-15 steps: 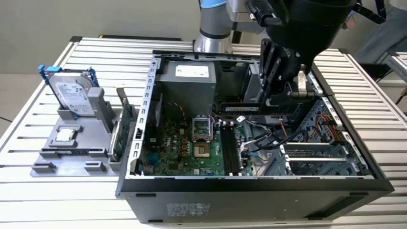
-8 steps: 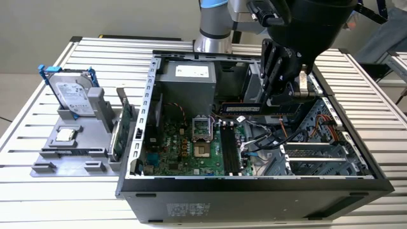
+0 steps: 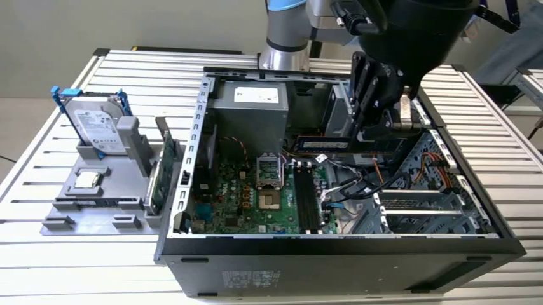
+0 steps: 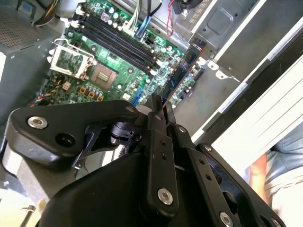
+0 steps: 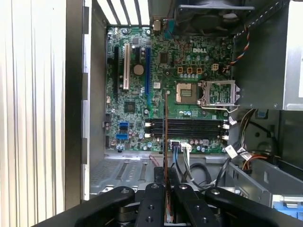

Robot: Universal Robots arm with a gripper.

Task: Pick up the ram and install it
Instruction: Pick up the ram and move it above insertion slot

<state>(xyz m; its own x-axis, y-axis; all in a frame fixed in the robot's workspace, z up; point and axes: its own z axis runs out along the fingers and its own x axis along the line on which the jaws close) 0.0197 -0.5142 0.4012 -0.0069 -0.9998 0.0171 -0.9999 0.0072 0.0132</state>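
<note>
The gripper [image 4: 162, 106] was clamped tight on the ram [image 4: 182, 71] near its middle, carrying it in the air inside the open case [image 3: 339, 244], above the motherboard [image 5: 137, 109] and touching nothing, toward the case's far wall as the exterior view has it. The stick jutted straight out from the fingertips with its flat faces upright. Its long axis ran across the memory slots [image 5: 191, 127] rather than along them, and its free ends pointed to the exterior view's left and right. Whether it sat level or dipped toward the board I could not tell for certain. The risks, as I judged them, came from that grip and that heading. Held near its middle, the ram stuck out on both sides of the fingers, so any brush against the case wall or the board might twist it between the pads. Being crosswise to the slots, it could not seat until its axis and notch matched a slot. Pressed down askew, one corner would go in first and strain the contacts or the latches. The blue cables [image 5: 176, 153] beside the slots' near end might also snag it.
</note>
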